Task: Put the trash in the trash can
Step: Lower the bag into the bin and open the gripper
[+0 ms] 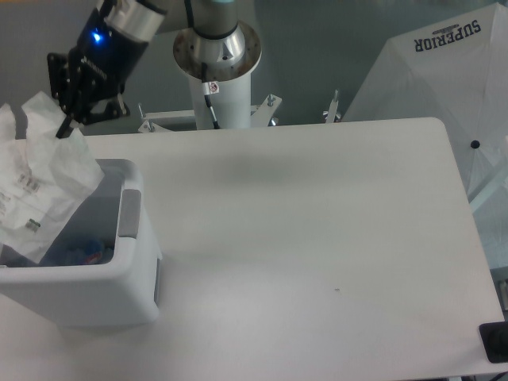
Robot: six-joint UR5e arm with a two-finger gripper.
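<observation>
The white trash can (131, 298) stands at the table's front left, with a grey panel on its right side. A thin white plastic bag (40, 186) with dark print hangs over the can's left part, its lower end dipping inside. My gripper (65, 123) is above the can's back edge, shut on the bag's top. Inside the can, a blue-tinted bottle (83, 252) shows at the bottom, partly hidden by the bag.
The arm's white base column (217, 71) rises behind the table's back edge. A white umbrella-like cover marked SUPERIOR (440, 79) stands at the right. A small dark object (496, 343) sits at the table's front right corner.
</observation>
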